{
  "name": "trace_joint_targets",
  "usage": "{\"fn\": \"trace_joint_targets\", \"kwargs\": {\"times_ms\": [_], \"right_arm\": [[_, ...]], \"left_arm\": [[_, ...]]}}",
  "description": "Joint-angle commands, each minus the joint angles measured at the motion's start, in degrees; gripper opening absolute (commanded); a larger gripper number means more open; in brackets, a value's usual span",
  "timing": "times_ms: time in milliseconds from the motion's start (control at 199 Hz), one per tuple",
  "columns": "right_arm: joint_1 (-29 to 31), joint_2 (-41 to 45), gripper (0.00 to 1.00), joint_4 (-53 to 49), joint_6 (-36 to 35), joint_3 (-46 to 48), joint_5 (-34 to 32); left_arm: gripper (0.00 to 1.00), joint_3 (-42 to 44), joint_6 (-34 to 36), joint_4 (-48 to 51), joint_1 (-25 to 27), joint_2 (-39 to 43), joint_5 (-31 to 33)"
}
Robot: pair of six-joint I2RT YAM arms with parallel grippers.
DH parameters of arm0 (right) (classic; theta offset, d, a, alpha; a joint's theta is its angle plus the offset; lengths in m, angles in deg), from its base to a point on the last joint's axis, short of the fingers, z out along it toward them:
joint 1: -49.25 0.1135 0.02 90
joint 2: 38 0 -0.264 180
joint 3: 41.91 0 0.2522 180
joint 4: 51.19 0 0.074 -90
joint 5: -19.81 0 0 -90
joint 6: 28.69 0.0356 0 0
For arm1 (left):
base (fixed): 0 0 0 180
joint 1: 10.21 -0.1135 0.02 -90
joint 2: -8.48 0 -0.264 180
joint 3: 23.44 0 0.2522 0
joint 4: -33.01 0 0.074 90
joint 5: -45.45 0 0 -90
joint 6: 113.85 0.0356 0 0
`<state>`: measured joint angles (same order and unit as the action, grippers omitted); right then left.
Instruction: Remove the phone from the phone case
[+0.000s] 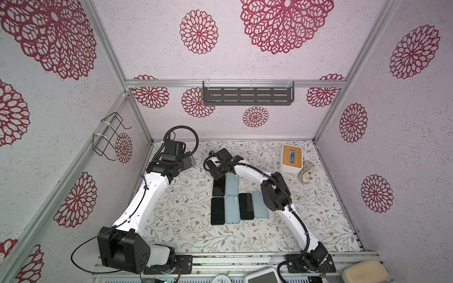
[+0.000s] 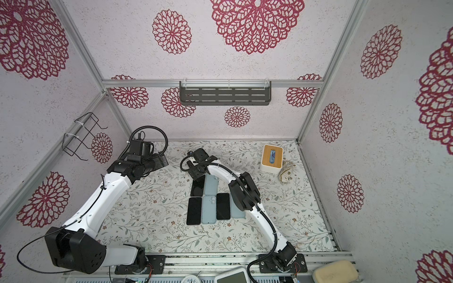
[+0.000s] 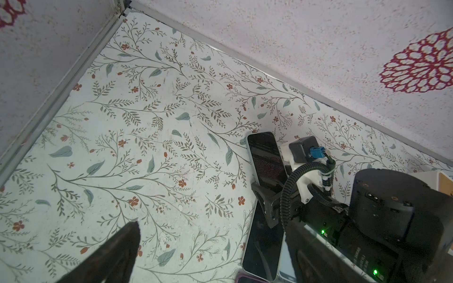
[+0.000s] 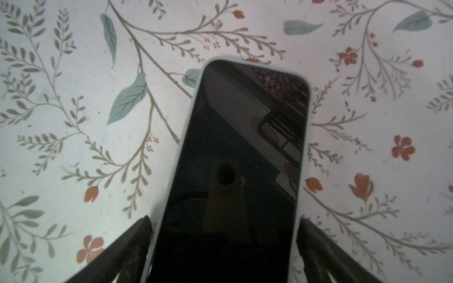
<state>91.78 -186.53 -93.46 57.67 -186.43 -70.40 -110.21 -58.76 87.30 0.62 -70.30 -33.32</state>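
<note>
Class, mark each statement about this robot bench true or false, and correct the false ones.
1. The right gripper has its jaws on either side of a dark-screened phone. True.
2. The left gripper is holding a phone. False: its jaws are open and it holds nothing, off to the left of the phones.
3. A tissue box with a wooden top stands near the far right corner of the table. True.
4. The phone between the right jaws sits in a red case. False: the case shows as a pale rim around the screen.
</note>
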Motion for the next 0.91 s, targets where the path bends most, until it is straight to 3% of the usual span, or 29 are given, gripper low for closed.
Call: {"fn": "trace_joint_targets", "kwargs": {"times_ms": [0, 619, 901], "right_arm": [[0.5, -2.3, 0.92, -2.5, -2.6, -1.5, -4.2], [1.2, -0.9, 0.63, 2.9, -2.1, -0.9, -7.1], [1.3, 6.0, 0.55, 11.2, -0.7, 6.8, -6.8]], "left_arm": [[0.97, 2.0, -1.8, -3.5, 0.0, -0.4, -2.7], [0.97, 11.5, -11.5, -18.7, -1.4, -6.4, -13.1], [0.97, 21.5, -22.6, -37.6, -3.8, -6.6, -21.3]]}}
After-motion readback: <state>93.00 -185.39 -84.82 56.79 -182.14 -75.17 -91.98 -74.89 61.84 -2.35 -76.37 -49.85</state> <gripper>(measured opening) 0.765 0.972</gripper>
